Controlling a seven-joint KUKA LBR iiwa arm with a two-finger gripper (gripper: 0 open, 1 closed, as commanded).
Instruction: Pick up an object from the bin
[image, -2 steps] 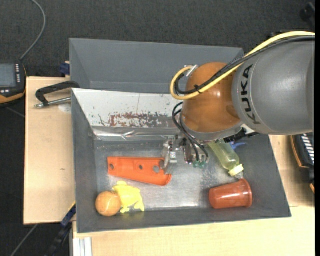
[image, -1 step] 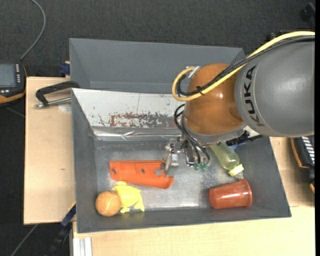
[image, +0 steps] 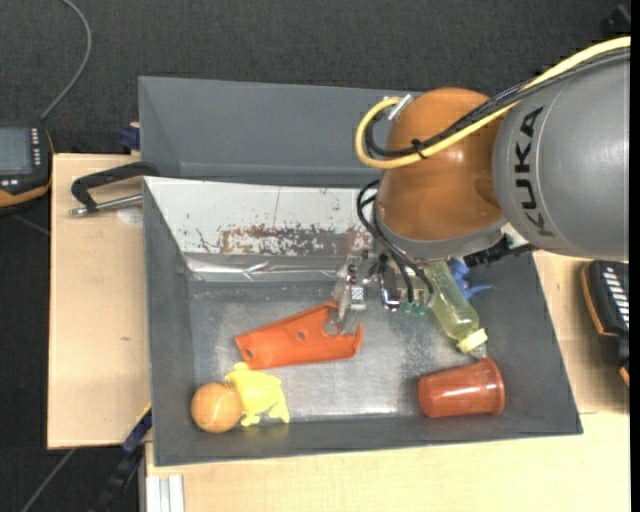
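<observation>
A: Where is the gripper (image: 347, 303) sitting?

B: Hanging low over the middle of the bin (image: 165, 330), right at the raised right-hand end of a flat orange plastic piece (image: 290, 343). It is looking as if it is touching that end. The piece is lying slantwise on the bin floor, its other end pointing toward the near left corner.

A: Apart or together?

B: Cannot tell. The tip is reading as a small grey clutter, with dark cables (image: 398, 290) trailing beside it. Whether it is clamping the piece is not readable either.

A: What is getting covered?

B: The arm's orange cover (image: 440, 170) is blocking the far right corner. A clear yellowish bottle (image: 452, 312) is poking out from under it, lying near the right wall, its upper end hidden. Something blue (image: 462, 272) is showing behind the bottle, too cut off to name.

A: The rest?

B: A red cup (image: 460, 390) is lying on its side near the near right corner. An orange ball (image: 214, 408) is sitting in the near left corner, touching a crumpled yellow thing (image: 260, 395) whose kind I am not making out.
</observation>
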